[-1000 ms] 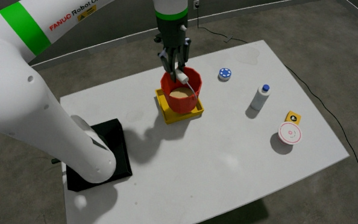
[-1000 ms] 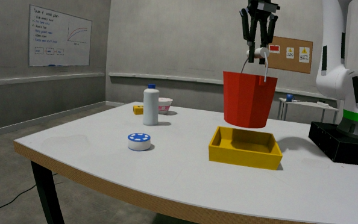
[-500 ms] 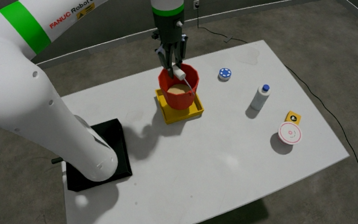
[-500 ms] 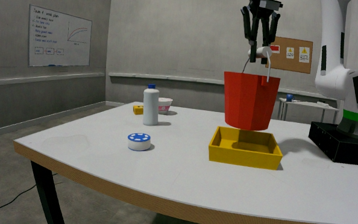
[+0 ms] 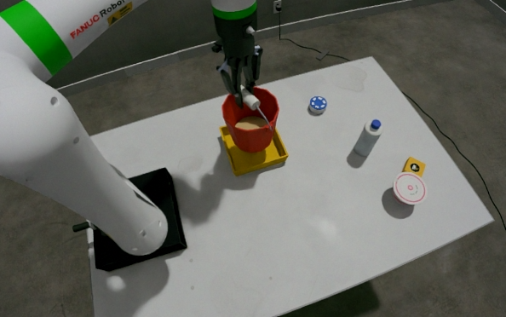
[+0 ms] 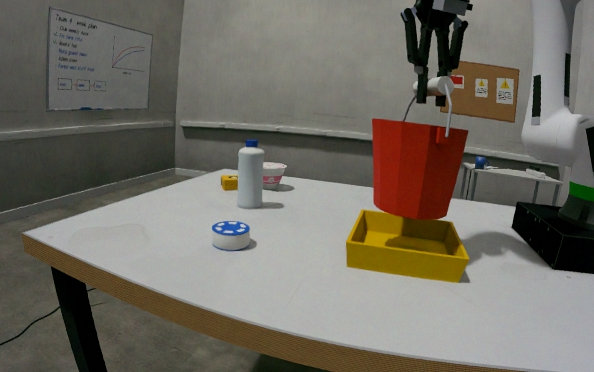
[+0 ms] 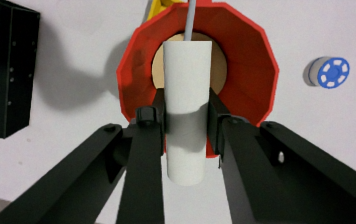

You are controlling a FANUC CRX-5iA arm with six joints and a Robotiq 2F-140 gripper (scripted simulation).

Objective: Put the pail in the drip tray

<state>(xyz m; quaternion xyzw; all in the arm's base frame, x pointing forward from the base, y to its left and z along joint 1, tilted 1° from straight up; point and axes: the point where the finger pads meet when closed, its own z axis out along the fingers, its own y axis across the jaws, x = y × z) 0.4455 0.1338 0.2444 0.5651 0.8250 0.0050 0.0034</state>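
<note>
The red pail (image 5: 254, 141) (image 6: 415, 170) (image 7: 252, 75) hangs roughly upright by its bail, with a tan disc-like surface visible inside. My gripper (image 5: 244, 95) (image 6: 431, 91) (image 7: 184, 102) is shut on the bail's white cylindrical grip (image 5: 252, 102) (image 6: 442, 86) (image 7: 187, 65), which lies crosswise between the fingers. The yellow drip tray (image 5: 261, 167) (image 6: 400, 262) lies on the table below the pail; a corner shows in the wrist view (image 7: 156, 8). In the exterior view the pail's base is above the tray's floor, near its back wall's height in the picture; the exact gap is unclear.
A blue-and-white round tub (image 5: 318, 105) (image 6: 230, 236) (image 7: 330, 72) stands beside the tray. Farther off are a white bottle (image 5: 368, 138) (image 6: 250, 175), a lidded cup (image 5: 409, 188) (image 6: 274, 176) and a small yellow box (image 5: 414, 165) (image 6: 229, 183). The black robot base (image 5: 163, 204) (image 6: 540, 240) is opposite.
</note>
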